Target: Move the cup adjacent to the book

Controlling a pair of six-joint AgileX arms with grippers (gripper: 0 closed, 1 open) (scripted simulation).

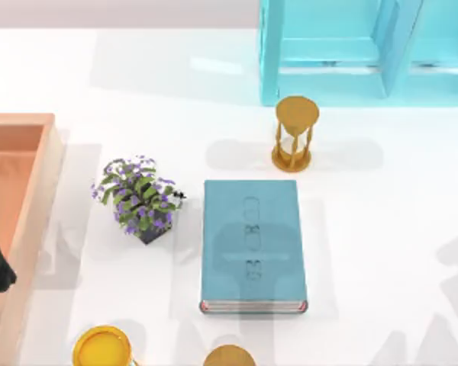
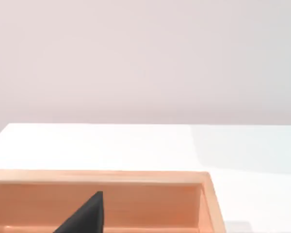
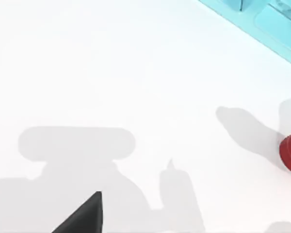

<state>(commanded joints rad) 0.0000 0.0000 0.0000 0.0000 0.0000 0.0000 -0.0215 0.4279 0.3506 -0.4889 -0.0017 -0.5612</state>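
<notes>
The book lies flat in the middle of the desk. The cup is a small yellow round thing to the left of the book's white-page end, not touching it (part of it is cut off at the edge of the top view, so I cannot see its sides).

I think the cup is light and hard, not soft. It could tip over if it is bumped. A good place to hold it would be across its two sides, near the top, coming straight down.

The left end effector hangs over the wooden box, well to the left of the book. The right end effector is over bare desk. I cannot tell how open either one is, and I see nothing held in them.

A brownish round thing sits closer to the book's page end, and it is not the one to move.
</notes>
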